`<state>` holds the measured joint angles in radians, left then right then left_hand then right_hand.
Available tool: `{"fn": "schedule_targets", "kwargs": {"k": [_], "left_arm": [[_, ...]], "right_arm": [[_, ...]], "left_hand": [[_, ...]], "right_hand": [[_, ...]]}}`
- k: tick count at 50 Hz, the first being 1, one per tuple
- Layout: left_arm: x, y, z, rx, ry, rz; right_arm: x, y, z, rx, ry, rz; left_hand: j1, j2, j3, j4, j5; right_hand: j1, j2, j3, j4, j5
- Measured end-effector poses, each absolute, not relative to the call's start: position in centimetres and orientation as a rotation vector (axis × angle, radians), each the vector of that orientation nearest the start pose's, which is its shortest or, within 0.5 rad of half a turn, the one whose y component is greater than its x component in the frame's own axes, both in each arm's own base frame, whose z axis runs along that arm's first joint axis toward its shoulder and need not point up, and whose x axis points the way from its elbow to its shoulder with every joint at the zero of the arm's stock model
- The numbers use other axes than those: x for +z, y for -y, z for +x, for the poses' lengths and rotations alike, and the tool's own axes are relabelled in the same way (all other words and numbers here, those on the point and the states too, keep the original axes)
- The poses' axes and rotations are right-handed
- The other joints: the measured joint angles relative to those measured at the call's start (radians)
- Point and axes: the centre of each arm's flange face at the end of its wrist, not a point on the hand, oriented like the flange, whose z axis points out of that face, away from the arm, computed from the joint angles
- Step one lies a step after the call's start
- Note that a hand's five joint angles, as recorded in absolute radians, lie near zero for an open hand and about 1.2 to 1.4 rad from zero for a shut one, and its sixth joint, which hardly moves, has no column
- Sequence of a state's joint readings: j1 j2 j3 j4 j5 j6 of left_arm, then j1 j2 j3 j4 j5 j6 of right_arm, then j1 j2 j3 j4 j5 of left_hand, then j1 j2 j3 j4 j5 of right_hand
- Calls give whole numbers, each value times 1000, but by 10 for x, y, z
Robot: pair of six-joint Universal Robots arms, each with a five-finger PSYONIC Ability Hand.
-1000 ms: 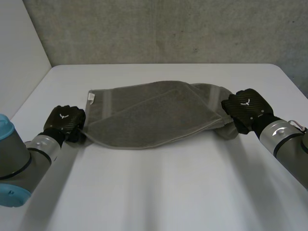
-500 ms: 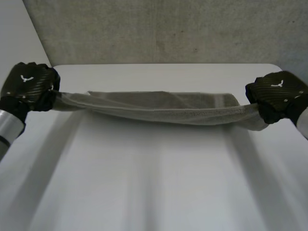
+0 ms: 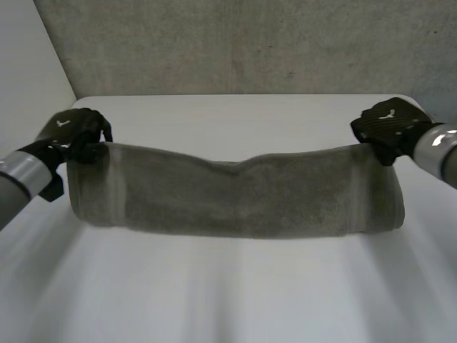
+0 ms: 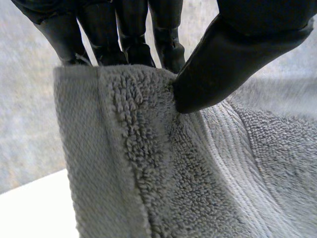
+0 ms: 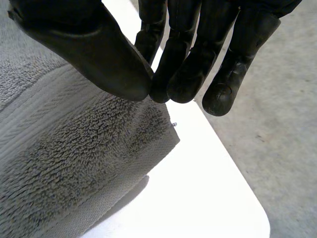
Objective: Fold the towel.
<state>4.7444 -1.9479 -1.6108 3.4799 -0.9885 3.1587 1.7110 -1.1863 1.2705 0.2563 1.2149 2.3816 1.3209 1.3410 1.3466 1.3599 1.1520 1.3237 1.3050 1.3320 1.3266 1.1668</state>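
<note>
While the towel point(image 3: 235, 196) was a thin, tight strip between the hands half a second ago, it now hangs down wide like a curtain across the middle of the head view, with a small dip in the middle of its top edge. One second ago it lay unevenly folded over on the white tabletop point(image 3: 235, 293), with its right end held up. The left hand point(image 3: 71, 132) is at the upper left of the frame and the right hand point(image 3: 389, 123) at the upper right; both have come a bit closer to the middle. Each holds a top corner. In the left wrist view the fingers point(image 4: 130, 34) and thumb pinch the towel's top edge. In the right wrist view the thumb and fingers point(image 5: 183, 59) nip the towel's corner. I cannot tell if the bottom edge touches the tabletop.
</note>
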Motion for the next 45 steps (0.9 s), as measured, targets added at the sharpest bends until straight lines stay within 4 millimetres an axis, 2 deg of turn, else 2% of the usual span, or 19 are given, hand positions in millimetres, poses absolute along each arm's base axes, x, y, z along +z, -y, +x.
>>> {"fn": "schedule_targets", "kwargs": {"k": [7,17,20,21,22,24,25,28,35,40,45], "left_arm": [[173,394,-185,-2266,-2612,624],[149,427,-191,-2202,-2616,533],[146,432,-193,-2190,-2618,521],[145,433,-194,-2180,-2622,513],[144,434,-195,-2175,-2624,510],[143,434,-196,-2154,-2635,497],[143,433,-197,-2140,-2644,491],[143,429,-200,-2115,-2661,485],[150,416,-204,-2079,-2694,485],[162,399,-200,-2064,-2706,474],[174,380,-194,-2072,-2699,464]], "right_arm": [[220,367,235,-1870,-2180,-1461],[179,406,247,-1889,-2213,-1457],[171,413,248,-1899,-2226,-1450],[168,416,248,-1912,-2227,-1444],[167,418,249,-1921,-2227,-1440],[166,422,250,-1959,-2224,-1416],[166,424,251,-1980,-2221,-1398],[168,426,254,-2030,-2221,-1339],[187,414,251,-2082,-2239,-1196],[201,390,244,-2043,-2264,-1166],[200,363,235,-1958,-2317,-1186]], "left_hand": [[1,0,0,0,0],[-38,-47,-48,-46,-33],[-350,-378,-356,-374,-343],[-531,-564,-556,-578,-552],[-635,-668,-658,-680,-659],[-938,-969,-961,-979,-969],[-1003,-1034,-1025,-1038,-1032],[-1026,-1059,-1055,-1066,-1068],[-1026,-1059,-1055,-1066,-1068],[-1026,-1059,-1055,-1066,-1068],[-1026,-1059,-1055,-1066,-1068]], "right_hand": [[0,0,0,0,2],[0,0,0,0,2],[-21,-15,-17,-17,-20],[-163,-154,-143,-145,-156],[-243,-235,-241,-242,-257],[-593,-586,-584,-581,-619],[-804,-804,-798,-773,-830],[-1048,-1045,-1060,-1050,-1103],[-1096,-1069,-1091,-1073,-1108],[-1096,-1069,-1091,-1073,-1108],[-1096,-1069,-1091,-1073,-1108]]}}
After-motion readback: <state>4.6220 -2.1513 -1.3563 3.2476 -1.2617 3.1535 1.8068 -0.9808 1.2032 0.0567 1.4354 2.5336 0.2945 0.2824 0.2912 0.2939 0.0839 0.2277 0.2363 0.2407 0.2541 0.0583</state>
